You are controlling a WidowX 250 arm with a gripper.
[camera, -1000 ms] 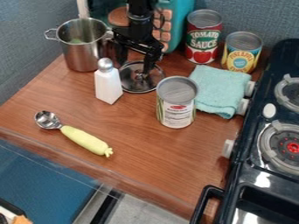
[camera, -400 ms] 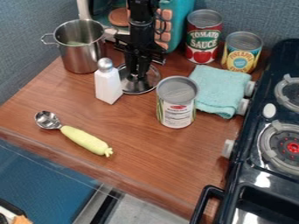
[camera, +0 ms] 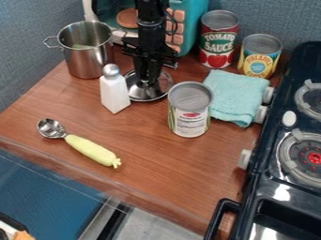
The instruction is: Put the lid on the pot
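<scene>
The black gripper [camera: 147, 80] hangs straight down over the middle of the pot lid, its fingers shut on the lid's knob. The round shiny metal lid [camera: 150, 97] is low at the counter, right of the white shaker; whether it touches the wood I cannot tell. To the left stands the open steel pot [camera: 87, 61], upright, with something green inside and a light handle-like object rising behind it.
A white shaker [camera: 114, 92] stands between pot and lid at the front. A can [camera: 190, 115] is close on the lid's right. Behind are two more cans [camera: 218, 40] and a teal toy appliance [camera: 193, 18]. A towel [camera: 237, 96], a scoop [camera: 91, 150] and the stove [camera: 294, 187] lie around.
The gripper's fingers have closed together at the lid's knob, and the lid has shifted slightly left. The pot and the shaker have moved slightly too.
</scene>
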